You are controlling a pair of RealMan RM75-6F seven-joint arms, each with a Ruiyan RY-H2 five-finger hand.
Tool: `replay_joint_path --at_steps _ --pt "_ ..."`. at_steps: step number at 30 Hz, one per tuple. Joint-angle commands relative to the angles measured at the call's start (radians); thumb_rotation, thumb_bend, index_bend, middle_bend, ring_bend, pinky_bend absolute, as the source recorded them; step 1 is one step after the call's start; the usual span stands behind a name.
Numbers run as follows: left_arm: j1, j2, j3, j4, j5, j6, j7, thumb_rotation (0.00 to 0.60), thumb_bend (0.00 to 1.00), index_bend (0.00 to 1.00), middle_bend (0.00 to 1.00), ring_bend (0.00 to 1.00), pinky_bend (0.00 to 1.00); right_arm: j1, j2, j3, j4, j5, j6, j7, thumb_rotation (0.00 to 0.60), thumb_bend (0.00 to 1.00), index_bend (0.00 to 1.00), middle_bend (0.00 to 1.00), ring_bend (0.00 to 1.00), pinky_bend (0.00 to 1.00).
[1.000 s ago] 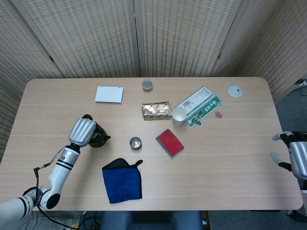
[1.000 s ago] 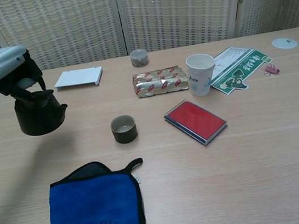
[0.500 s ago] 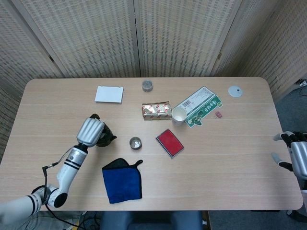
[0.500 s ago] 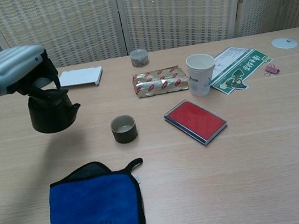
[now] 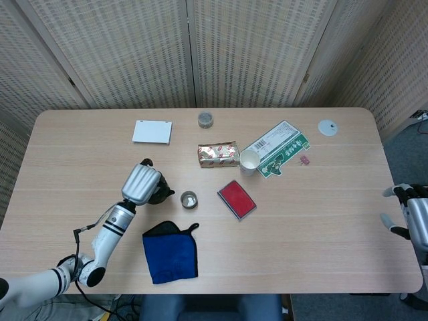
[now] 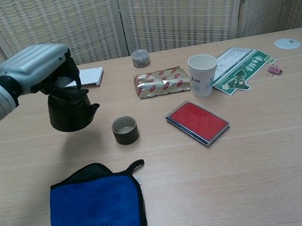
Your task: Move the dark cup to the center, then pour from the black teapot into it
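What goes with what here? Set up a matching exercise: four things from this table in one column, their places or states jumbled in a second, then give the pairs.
Things
1. black teapot
2. dark cup
3. blue cloth
4. white paper cup

Places or states
A. lies flat at the near edge of the table
B. stands beside the foil packet
C. held off the table by the left hand
D. stands just left of the red pad

Pairs: 1-C, 2-D, 3-A, 4-B

Black teapot (image 6: 71, 109) in a silver hand (image 6: 36, 65), dark olive cup (image 6: 125, 130), blue cloth (image 6: 96, 210), red pad (image 6: 197, 122), pale wood tabletop (image 6: 264, 163)
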Motion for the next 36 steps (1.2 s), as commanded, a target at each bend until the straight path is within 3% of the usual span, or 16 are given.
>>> replay_joint_path --at_steps 1,13,25,36 --pt "-0.006 -0.009 0.002 0.007 0.004 -0.001 0.005 0.532 0.36 1.00 1.00 0.97 0.32 -0.001 0.001 0.000 -0.001 0.000 0.001 0.000 0.600 0.19 0.44 0.40 0.32 0.37" --pt "-0.035 -0.060 0.005 0.060 0.018 -0.001 0.046 0.529 0.36 1.00 1.00 0.97 0.32 -0.004 0.005 0.000 -0.004 0.000 0.003 -0.001 0.600 0.19 0.44 0.40 0.32 0.37" --pt "-0.047 -0.088 0.016 0.092 0.041 0.011 0.058 0.586 0.36 1.00 1.00 0.97 0.32 -0.006 0.004 0.001 0.000 0.005 0.002 0.002 0.600 0.19 0.44 0.40 0.32 0.37" --pt "-0.054 -0.114 0.031 0.119 0.074 0.036 0.097 0.593 0.36 1.00 1.00 0.97 0.32 -0.005 0.003 0.003 0.005 0.009 -0.001 0.005 0.600 0.19 0.44 0.40 0.32 0.37"
